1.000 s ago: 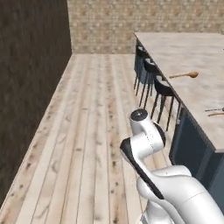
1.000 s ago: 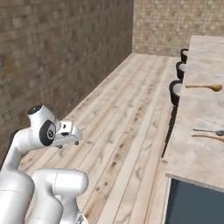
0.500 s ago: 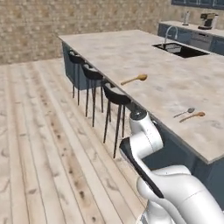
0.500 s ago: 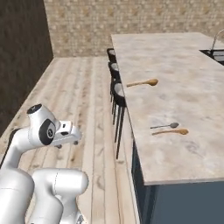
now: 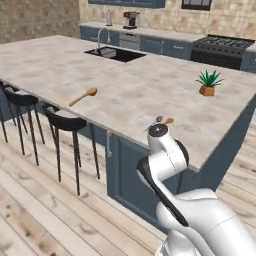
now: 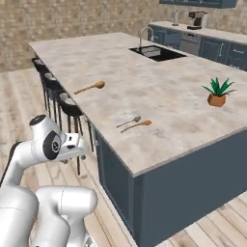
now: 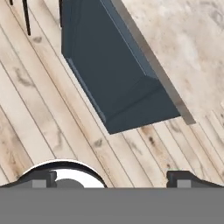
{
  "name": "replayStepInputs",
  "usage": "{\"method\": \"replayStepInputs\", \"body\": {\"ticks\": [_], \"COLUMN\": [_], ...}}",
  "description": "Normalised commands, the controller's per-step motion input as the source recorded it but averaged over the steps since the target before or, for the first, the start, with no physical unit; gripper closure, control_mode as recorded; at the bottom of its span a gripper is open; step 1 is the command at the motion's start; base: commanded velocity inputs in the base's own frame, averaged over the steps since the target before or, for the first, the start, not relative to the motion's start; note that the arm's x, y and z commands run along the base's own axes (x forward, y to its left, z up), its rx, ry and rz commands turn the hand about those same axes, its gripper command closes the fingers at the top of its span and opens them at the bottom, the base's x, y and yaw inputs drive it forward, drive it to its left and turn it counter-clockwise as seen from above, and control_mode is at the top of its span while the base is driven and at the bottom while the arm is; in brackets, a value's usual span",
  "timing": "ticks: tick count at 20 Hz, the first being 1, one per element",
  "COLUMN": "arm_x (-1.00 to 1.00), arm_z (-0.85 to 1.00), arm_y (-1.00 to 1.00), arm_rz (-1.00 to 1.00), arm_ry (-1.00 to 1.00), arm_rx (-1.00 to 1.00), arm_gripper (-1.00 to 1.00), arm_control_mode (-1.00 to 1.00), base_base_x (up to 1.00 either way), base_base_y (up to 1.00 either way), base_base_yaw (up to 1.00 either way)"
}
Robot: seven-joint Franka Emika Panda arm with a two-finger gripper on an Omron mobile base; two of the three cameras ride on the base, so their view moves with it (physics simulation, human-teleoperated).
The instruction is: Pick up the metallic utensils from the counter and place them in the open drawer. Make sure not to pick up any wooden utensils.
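Approaching the counter (image 6: pixel 159 96), nothing gripped yet.
Gripper (image 7: pixel 112 177) points at the floor, jaws wide apart and empty, arm tucked for driving; beyond them on the counter lie a grey utensil (image 6: pixel 128 121) beside a wooden one (image 6: pixel 136 125), spoon (image 6: pixel 89 87) farther.

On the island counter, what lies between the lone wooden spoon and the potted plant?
Bare marbled counter; nothing lies between wooden spoon and potted plant, seen in the right base view.
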Motion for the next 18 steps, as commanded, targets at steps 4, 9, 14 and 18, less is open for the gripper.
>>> {"method": "replayStepInputs", "body": {"ticks": [4,9,14,18], "arm_x": [0.0,0.0,0.0,0.0], "arm_z": [0.0,0.0,0.0,0.0], "arm_y": [0.0,0.0,0.0,0.0], "arm_rz": [0.0,0.0,0.0,0.0], "arm_ry": [0.0,0.0,0.0,0.0], "arm_rx": [0.0,0.0,0.0,0.0], "arm_gripper": [-1.0,-1.0,-1.0,-1.0], "arm_control_mode": [1.0,1.0,1.0,1.0], "base_base_x": [0.0,0.0,0.0,0.0], "base_base_y": [0.95,1.0,0.91,0.39], "base_base_yaw": [-0.72,-0.69,-0.65,-0.47]}}
